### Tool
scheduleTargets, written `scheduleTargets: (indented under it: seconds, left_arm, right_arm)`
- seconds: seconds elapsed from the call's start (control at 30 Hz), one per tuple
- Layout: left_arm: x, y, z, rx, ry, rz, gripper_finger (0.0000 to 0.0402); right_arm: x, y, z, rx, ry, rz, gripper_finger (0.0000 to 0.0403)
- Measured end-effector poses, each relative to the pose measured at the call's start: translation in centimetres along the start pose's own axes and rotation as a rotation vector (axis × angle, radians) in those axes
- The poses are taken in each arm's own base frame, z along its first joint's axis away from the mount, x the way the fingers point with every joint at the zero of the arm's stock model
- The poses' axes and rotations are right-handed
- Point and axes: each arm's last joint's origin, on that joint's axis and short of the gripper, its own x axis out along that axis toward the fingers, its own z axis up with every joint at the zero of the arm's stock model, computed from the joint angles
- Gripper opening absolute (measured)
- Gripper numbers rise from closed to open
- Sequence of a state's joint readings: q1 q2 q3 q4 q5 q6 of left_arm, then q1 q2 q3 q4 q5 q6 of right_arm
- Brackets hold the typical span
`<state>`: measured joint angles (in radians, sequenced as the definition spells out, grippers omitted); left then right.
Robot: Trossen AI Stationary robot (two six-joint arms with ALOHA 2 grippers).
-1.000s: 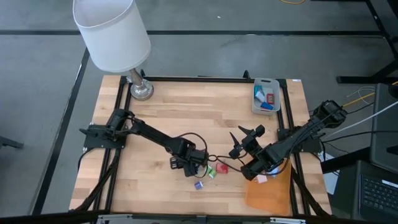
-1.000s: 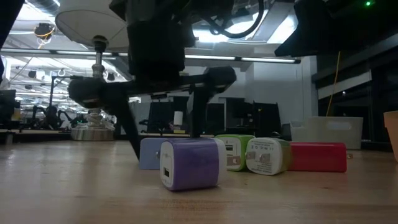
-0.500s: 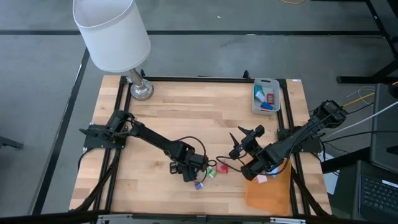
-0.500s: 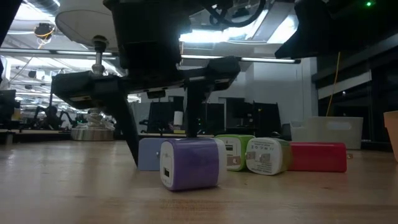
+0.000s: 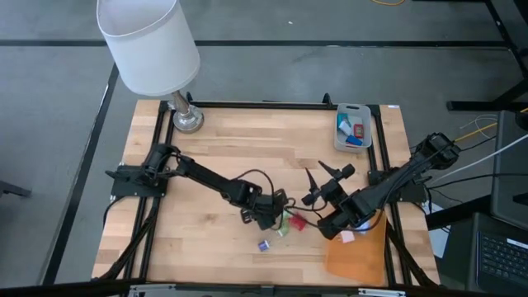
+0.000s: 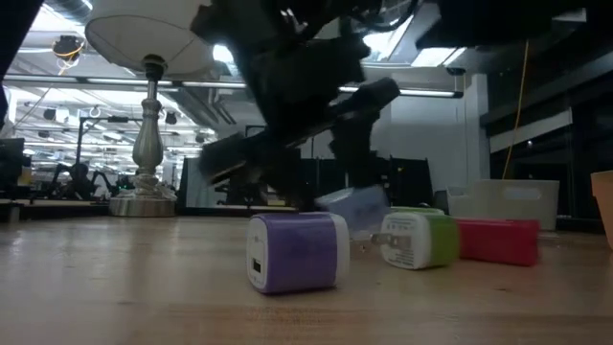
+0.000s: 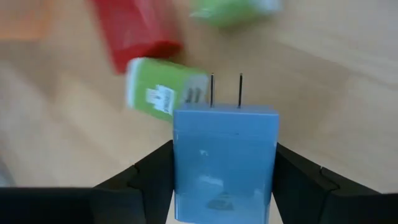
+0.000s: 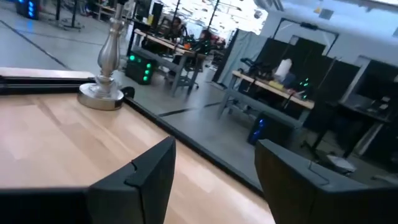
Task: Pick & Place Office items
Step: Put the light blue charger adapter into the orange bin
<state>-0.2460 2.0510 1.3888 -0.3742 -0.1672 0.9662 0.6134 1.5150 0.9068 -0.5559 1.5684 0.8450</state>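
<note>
My left gripper [image 5: 271, 213] is shut on a blue plug-like piece [image 7: 225, 160] and hovers over the near middle of the table. Its two metal prongs [image 7: 226, 90] point away from the wrist. Below it a green piece [image 7: 165, 93], a second green piece [image 7: 230, 9] and a red piece [image 7: 134, 34] lie on the wood. A purple piece [image 6: 297, 251] sits nearer the table's near edge, with green [image 6: 421, 240] and red [image 6: 498, 240] to its right. My right gripper [image 5: 323, 173] is open and raised right of these pieces, touching nothing. My left gripper pinches the blue piece by its two opposite side faces [image 7: 180, 168], one finger [image 7: 149, 180] on each side. The fingers slant down from the table's left. The piece is lifted clear of the table and tilted [image 6: 352, 206], prongs pointing forward past the fingertips.
A grey tray [image 5: 353, 128] with several small pieces stands at the far right. An orange sheet [image 5: 356, 256] lies at the near right corner with a pink piece [image 5: 347, 237] on it. A lamp [image 5: 186, 115] stands at the far left corner. Bare wood spreads across the table's left half.
My left gripper has risen and moved toward the table's right, carrying the blue piece. The piece stood on the wood behind the purple one; now it is lifted clear and tilted. The purple, green and red pieces have stayed on the table.
</note>
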Motion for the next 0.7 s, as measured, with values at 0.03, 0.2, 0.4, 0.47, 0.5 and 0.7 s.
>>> scheduleTargets:
  seconds: [0.03, 0.2, 0.4, 0.47, 0.5, 0.7]
  left_arm:
    - [-0.1, 0.4, -0.2, -0.028, -0.009, 0.02, 0.0214]
    - [-1.0, 2.1, -1.1, -0.129, -0.027, 0.091, 0.0213]
    - [-1.4, 4.4, -2.3, -0.257, -0.095, 0.2, 0.0212]
    - [-1.4, 5.2, -2.5, -0.288, -0.179, 0.222, 0.0212]
    - [-1.5, 5.6, -2.5, -0.302, -0.235, 0.226, 0.0212]
    - [-2.3, 8.0, -2.9, -0.378, -0.501, 0.291, 0.0212]
  right_arm:
    - [0.3, 0.1, 0.7, -0.01, 0.004, -0.008, 0.0217]
    - [1.1, 0.2, 4.1, -0.035, 0.01, -0.039, 0.0217]
    - [1.5, -0.4, 5.9, -0.105, 0.018, -0.053, 0.0217]
    - [1.4, -0.8, 5.6, -0.108, 0.017, -0.047, 0.0217]
    - [1.1, -1.0, 5.5, -0.095, 0.014, -0.041, 0.0217]
    - [-0.6, -3.4, 6.6, -0.038, -0.007, 0.02, 0.0217]
